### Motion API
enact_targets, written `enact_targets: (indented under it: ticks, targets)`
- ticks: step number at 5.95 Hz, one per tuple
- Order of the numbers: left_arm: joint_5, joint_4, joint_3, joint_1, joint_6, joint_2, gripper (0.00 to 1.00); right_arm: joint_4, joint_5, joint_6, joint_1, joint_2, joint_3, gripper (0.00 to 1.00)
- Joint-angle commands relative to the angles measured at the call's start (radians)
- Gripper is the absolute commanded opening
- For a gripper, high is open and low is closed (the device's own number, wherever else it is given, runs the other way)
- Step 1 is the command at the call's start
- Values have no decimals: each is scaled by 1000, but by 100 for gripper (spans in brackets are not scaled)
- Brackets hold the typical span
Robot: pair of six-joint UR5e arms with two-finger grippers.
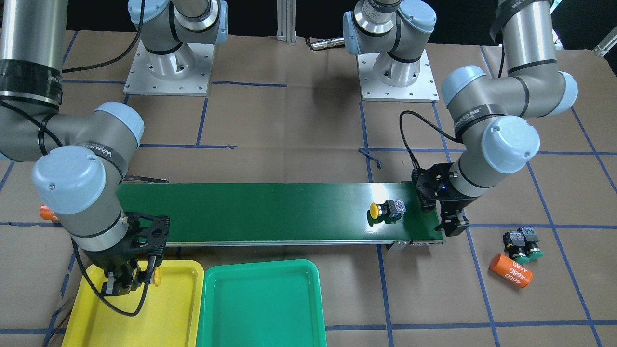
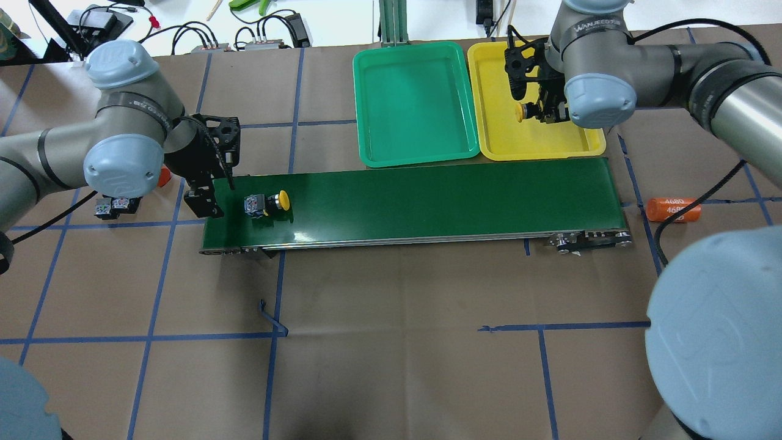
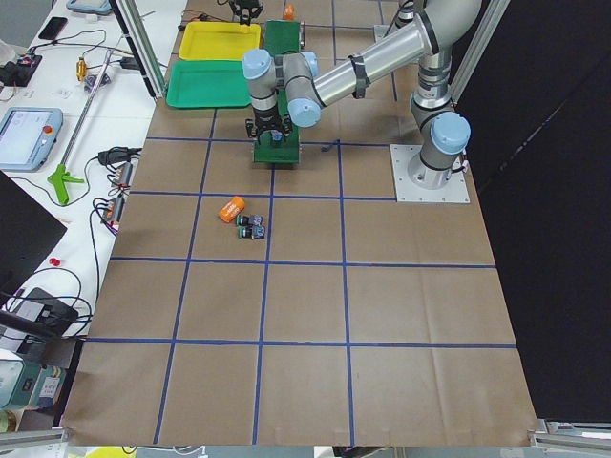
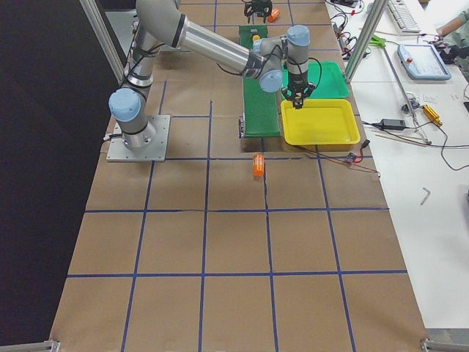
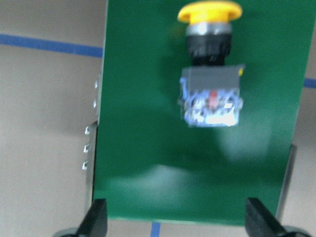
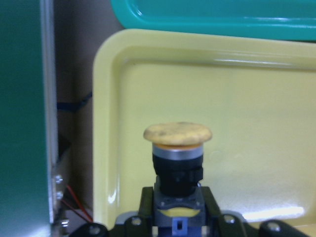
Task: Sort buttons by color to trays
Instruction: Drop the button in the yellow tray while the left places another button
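Note:
My right gripper (image 1: 130,282) is shut on a yellow-capped button (image 6: 177,163) and holds it over the yellow tray (image 1: 178,308); it also shows in the overhead view (image 2: 544,113). The green tray (image 1: 260,308) beside it holds nothing. A second yellow button (image 1: 388,210) lies on its side on the dark-green belt (image 1: 265,212). My left gripper (image 1: 450,221) is open and empty at that belt end, just beside the button (image 5: 211,84). Two green buttons (image 1: 523,243) lie together on the paper beyond the belt's end.
An orange "4680" cylinder (image 1: 511,270) lies next to the green buttons. Another orange cylinder (image 2: 674,209) lies off the belt's other end. Both trays stand side by side along the belt's far edge in the overhead view (image 2: 415,104).

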Motion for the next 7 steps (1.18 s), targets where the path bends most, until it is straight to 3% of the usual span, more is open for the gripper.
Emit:
enact_targets:
  ticks: [1,2,3,5,7]
  targets:
    - [106,-31,125,68,196,-62,98,-70,32,7,-21,94,-24,67]
    - [158,-36,182,79,341,-134,97,-61,42,13,-21,87,-25,100]
    - [159,-20,216,90,437,-184,97,-39,36,16,-21,52,-22,100]
    - [156,40,264,161,613,-264,96,278,45,108,8,-163,-13,100]
    - [90,123,267,176,648,-326,93,346,46,253,154,-279,56,100]
